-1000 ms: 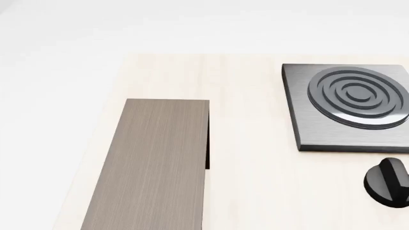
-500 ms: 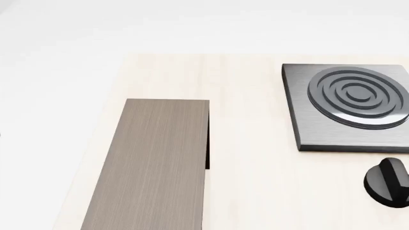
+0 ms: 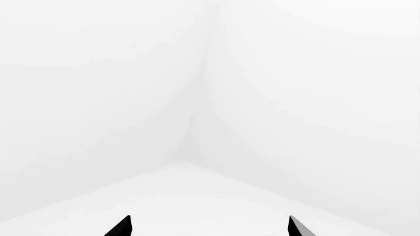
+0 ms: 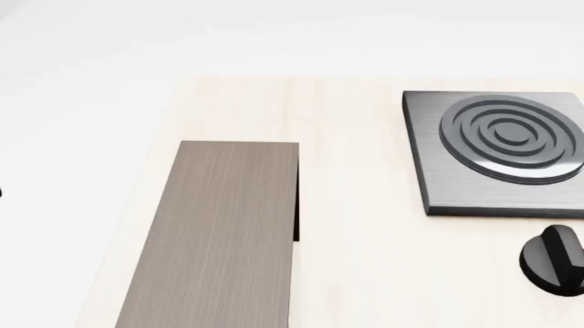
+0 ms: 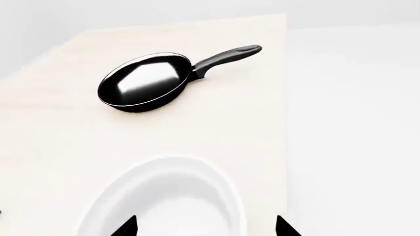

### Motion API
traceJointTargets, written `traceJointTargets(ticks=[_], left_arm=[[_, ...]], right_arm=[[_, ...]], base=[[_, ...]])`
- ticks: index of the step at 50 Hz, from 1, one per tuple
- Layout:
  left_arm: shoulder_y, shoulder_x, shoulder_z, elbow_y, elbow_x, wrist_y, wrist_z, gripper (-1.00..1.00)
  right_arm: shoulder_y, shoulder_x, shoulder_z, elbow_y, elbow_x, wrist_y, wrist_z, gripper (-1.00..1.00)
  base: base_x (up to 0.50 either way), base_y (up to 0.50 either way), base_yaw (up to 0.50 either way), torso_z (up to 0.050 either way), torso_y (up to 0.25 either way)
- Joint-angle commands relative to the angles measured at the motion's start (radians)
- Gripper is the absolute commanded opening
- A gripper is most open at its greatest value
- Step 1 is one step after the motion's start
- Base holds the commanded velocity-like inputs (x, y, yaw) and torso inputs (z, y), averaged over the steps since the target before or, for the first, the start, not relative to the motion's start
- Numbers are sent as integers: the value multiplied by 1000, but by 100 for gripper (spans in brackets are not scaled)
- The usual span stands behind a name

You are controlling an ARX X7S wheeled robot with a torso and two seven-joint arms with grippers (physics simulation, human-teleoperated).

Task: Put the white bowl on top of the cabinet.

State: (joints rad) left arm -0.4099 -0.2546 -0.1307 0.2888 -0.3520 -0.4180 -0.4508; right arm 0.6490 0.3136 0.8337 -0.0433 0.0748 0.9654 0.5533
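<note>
right end effector (image 5: 204, 227): only two dark fingertips show in the right wrist view, spread wide, gripping nothing; the gap straddles the bowl's near rim, so judged lined up for a rim grasp, not yet closed
bowl (image 5: 172, 196): white, upright on the table (image 5: 59, 147), opening up, right under the right end effector; sits close to the table edge; not seen in the head view
pan (image 5: 144, 86): black, beyond the bowl, well apart from it, handle pointing toward the table edge; not a task item, clear of the approach
left end effector (image 3: 208, 227): two dark tips only in the left wrist view, set apart, nothing between them; faces a bare white room corner, off the table, judged parked out of the way
cabinet (image 4: 223, 232): grey-brown wood box lying long on the table in the head view, flat top bare and free to take the bowl; dark side faces right
knob (image 4: 554, 260): black, on the table to the cabinet's right, well apart
stove plate (image 4: 497, 150): grey square with rings, farther back on the right, just behind the knob
step: judged pre-grasp; bowl not lifted, nothing on the cabinet yet
next: close on the rim, lift, carry over to the cabinet top; narrow top means careful centring
</note>
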Motion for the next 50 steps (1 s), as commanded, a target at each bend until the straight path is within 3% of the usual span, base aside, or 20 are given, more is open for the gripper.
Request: traceJointTargets(ticks=[1, 24, 50], left_arm=[[3, -5, 4, 24, -7, -20, -12, 100], [3, -13, 8, 29, -16, -26, -22, 100], [-2, -15, 18, -29, -9, 26, -11, 100]], right_arm=[[28, 11, 23, 72, 10, -50, 1, 100], [72, 23, 92, 193, 39, -127, 5, 100], [83, 59, 34, 342, -19, -228, 39, 100]], base=[[0, 0, 0, 0, 0], [0, 0, 0, 0, 0], [0, 0, 0, 0, 0]])
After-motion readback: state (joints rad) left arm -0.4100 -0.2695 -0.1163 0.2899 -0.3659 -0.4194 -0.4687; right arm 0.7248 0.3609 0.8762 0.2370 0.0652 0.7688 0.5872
